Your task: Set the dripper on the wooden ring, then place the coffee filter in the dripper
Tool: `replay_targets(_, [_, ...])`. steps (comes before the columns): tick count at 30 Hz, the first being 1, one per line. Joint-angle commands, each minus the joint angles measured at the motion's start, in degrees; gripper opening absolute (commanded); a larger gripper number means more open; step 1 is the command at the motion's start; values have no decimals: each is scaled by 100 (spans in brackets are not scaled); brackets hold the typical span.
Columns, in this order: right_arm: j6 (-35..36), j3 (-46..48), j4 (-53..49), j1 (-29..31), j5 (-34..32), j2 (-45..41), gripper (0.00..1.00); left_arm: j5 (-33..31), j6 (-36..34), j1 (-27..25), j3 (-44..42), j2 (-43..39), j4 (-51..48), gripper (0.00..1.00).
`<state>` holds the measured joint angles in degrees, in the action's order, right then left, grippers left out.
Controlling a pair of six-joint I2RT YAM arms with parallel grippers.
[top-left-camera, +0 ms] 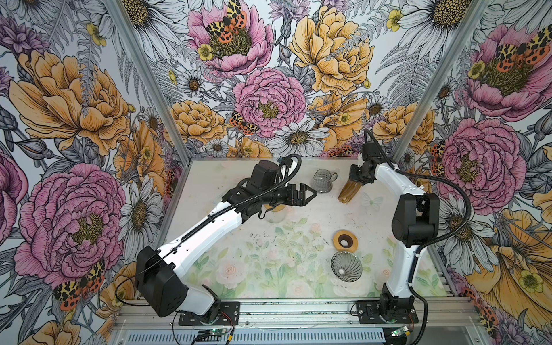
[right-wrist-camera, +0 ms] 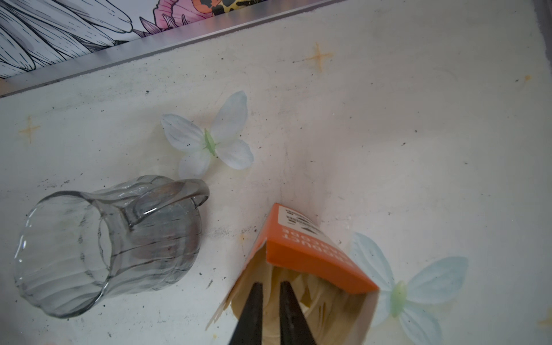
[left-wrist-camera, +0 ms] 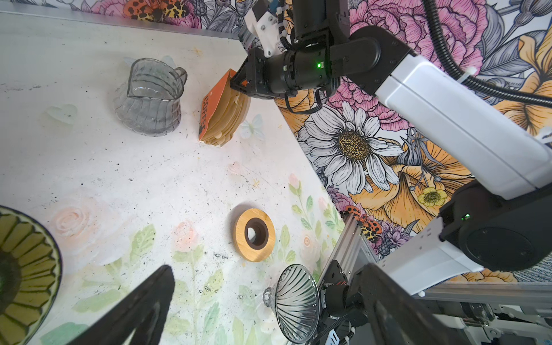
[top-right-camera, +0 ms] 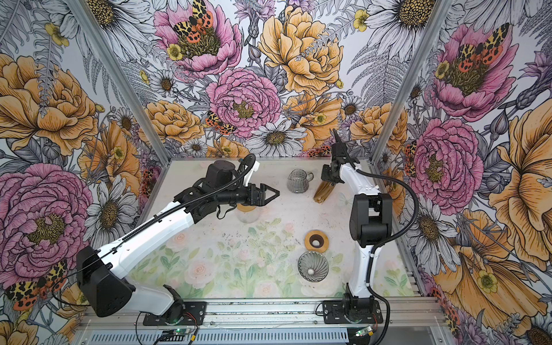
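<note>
Right gripper (right-wrist-camera: 271, 285) fingers narrow inside filter box (right-wrist-camera: 310, 257) at 1 o'clock, grip unclear; left gripper (top-left-camera: 312, 194) wide; dripper (top-left-camera: 346, 265) 5 o'clock

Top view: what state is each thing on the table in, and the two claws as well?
Glass pitcher: upright, empty.
Filter box: open, coffee filters inside.
Right gripper: nearly shut inside the box, seemingly pinching a filter.
Glass dripper: empty, no filter in it.
Wooden ring: lying flat, apart from the dripper.
Left gripper: wide open, holding nothing.
</note>
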<state>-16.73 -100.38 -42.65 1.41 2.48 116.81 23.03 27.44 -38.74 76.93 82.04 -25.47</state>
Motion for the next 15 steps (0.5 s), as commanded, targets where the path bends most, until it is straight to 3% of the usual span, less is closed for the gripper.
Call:
replay_targets(1, [91, -83, 20, -9, -151, 116, 14, 123, -99, 59, -28, -94, 15, 99])
replay_targets(15, [100, -129, 20, 8, -72, 308, 13, 141, -81, 112, -77, -161, 12, 99])
